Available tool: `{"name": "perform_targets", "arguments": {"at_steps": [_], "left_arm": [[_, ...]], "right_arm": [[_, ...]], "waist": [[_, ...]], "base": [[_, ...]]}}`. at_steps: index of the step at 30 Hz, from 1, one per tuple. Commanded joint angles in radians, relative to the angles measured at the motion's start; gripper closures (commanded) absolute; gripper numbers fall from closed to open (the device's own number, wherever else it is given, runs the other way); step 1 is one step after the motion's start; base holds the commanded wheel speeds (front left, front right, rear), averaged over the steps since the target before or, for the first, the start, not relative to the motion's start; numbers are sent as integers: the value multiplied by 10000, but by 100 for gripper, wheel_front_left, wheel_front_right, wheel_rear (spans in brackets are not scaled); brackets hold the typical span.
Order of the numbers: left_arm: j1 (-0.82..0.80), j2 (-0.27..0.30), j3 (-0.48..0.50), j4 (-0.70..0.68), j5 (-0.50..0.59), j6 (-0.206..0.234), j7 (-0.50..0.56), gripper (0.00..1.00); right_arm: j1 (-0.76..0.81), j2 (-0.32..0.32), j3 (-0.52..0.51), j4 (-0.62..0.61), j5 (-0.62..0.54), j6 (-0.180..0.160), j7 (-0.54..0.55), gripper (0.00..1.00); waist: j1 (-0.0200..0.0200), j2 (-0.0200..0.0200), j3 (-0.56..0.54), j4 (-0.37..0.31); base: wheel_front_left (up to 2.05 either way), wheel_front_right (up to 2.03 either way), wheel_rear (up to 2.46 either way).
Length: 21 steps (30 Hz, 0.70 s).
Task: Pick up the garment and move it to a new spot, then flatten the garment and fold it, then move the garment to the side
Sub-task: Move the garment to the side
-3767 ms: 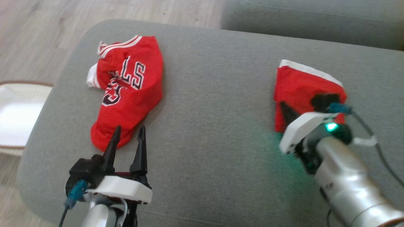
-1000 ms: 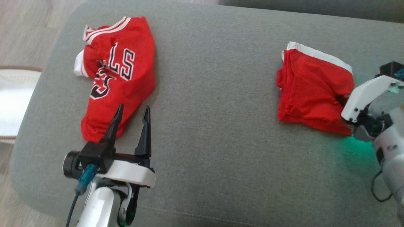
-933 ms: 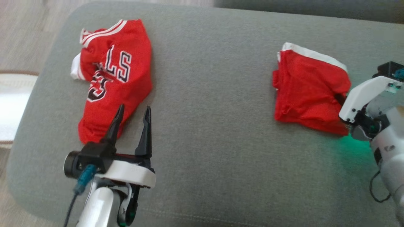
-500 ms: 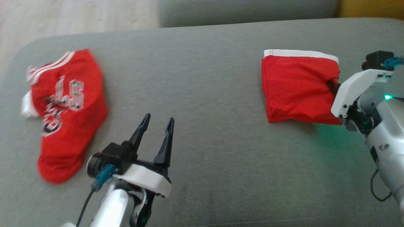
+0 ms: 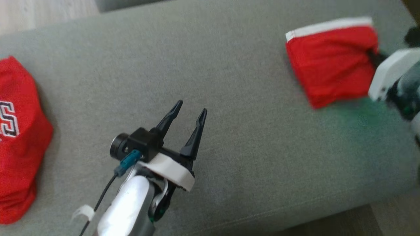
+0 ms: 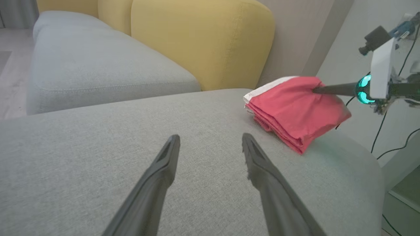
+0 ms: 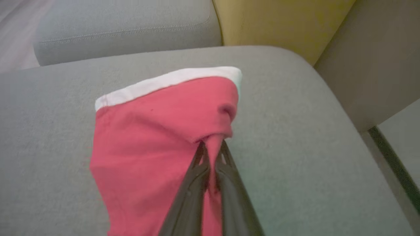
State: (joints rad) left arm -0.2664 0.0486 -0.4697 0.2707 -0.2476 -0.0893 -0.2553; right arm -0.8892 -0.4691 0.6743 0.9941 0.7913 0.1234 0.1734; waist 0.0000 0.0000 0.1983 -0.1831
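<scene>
Far right on the grey cushion [image 5: 229, 82]: folded red garment [image 5: 331, 62], likely shorts, white band along its far edge. Right gripper [image 7: 211, 149] pinches its right edge; left gripper [image 5: 190, 109] spread, mid-cushion.

A folded red garment [image 5: 331, 65] (white band along its far edge) lies near the far right corner of the sofa cushion [image 5: 246, 82], its right edge pinched by the right gripper [image 5: 374, 56]. The left gripper [image 5: 191, 107] hovers spread above the cushion's middle. A red jersey [image 5: 19, 141] lies at the left edge.
</scene>
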Motion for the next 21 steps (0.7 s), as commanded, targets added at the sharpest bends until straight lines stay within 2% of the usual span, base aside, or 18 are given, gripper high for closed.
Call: {"name": "perform_targets", "arguments": {"at_steps": [1,8,13,14,15,17,21], "left_arm": [[-573,97,215,-225,115,-63,28,0],[-1019,365,190,-387,311,31,198,0],[-1060,490,249,-453,293,103,201,0],[-1066,488,246,-440,280,112,197,0],[-1068,480,244,-419,263,123,187,0],[-1062,468,242,-395,235,130,171,0],[-949,413,278,-315,108,177,74,0]], "right_arm": [[-783,-398,265,-213,-60,73,-342,100],[-2275,-1064,836,870,-409,73,-791,100],[-2864,-904,669,2138,-449,73,-667,100],[-2921,-828,701,2296,-532,73,-682,56],[-2949,-731,678,2390,-534,73,-748,3],[-2957,-659,655,2489,-541,73,-792,0],[-3066,-562,794,2755,-1006,73,-1337,0]], "waist": [[0,0,783,-180],[0,0,1903,-13],[0,0,2067,43],[0,0,2048,61],[0,0,2001,83],[0,0,1928,109],[0,0,1437,257]], "base": [[0,0,0],[0,0,0],[0,0,0],[0,0,0],[0,0,0],[0,0,0],[0,0,0]]}}
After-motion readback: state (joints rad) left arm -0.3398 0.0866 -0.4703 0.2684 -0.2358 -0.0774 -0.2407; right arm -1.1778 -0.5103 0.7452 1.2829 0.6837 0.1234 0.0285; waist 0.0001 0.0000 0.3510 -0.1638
